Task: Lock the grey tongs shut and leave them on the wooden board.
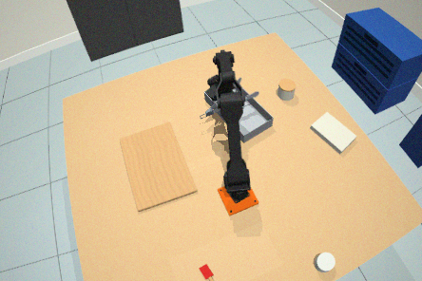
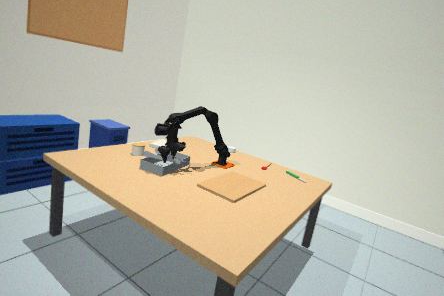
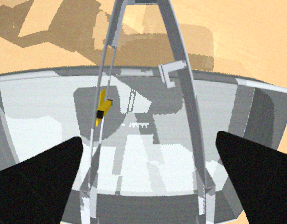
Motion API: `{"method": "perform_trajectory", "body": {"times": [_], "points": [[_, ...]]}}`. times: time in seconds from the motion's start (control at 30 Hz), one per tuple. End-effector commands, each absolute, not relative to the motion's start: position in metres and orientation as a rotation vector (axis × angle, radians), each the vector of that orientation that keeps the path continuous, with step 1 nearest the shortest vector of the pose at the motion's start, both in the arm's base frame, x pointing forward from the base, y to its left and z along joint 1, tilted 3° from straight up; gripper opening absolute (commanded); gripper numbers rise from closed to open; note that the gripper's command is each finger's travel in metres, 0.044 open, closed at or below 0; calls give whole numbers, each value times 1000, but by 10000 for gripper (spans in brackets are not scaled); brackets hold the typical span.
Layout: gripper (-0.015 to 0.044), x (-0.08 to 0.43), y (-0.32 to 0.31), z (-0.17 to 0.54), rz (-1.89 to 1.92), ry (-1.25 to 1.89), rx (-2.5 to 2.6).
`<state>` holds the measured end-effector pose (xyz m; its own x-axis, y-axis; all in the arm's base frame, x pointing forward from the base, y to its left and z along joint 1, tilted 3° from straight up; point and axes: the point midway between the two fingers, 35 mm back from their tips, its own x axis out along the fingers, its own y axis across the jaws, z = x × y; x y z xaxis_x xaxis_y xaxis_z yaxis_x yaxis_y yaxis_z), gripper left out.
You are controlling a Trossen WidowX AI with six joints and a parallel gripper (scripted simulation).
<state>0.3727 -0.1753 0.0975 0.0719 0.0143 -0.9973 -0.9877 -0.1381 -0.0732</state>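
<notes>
The grey tongs (image 3: 186, 90) (image 1: 252, 96) lie open across the roasting tin (image 1: 258, 133) (image 2: 150, 165) (image 3: 159, 204). In the wrist view their hinge is at the top edge, beyond the tin's rim, and their two arms spread downward. A small yellow and black piece (image 3: 104, 107) shows by the left arm. My gripper (image 3: 150, 142) (image 2: 169, 157) is open and low over the tin, one finger outside each arm of the tongs, with gaps between. In the top view my arm hides the fingers and part of the tongs. The wooden board (image 1: 157, 168) (image 2: 232, 187) is flat and bare.
A round lidded pot (image 1: 286, 90) (image 2: 138, 150) and a white block (image 1: 333, 132) stand right of the tin. A white round object (image 1: 325, 262), a red-headed item (image 1: 205, 271) (image 2: 264, 168) and a green-handled tool (image 2: 293, 175) lie farther off. The tin's walls surround the fingers.
</notes>
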Motion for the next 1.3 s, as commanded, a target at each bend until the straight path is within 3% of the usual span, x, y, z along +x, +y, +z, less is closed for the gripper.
{"method": "perform_trajectory", "body": {"times": [0.0,0.43,0.53,1.27], "points": [[440,373,-175,90,1261,1083,-1336],[440,371,-174,71,1261,1083,-1336],[361,372,-174,75,1262,1079,-1338],[215,372,-174,75,1262,1079,-1338]]}}
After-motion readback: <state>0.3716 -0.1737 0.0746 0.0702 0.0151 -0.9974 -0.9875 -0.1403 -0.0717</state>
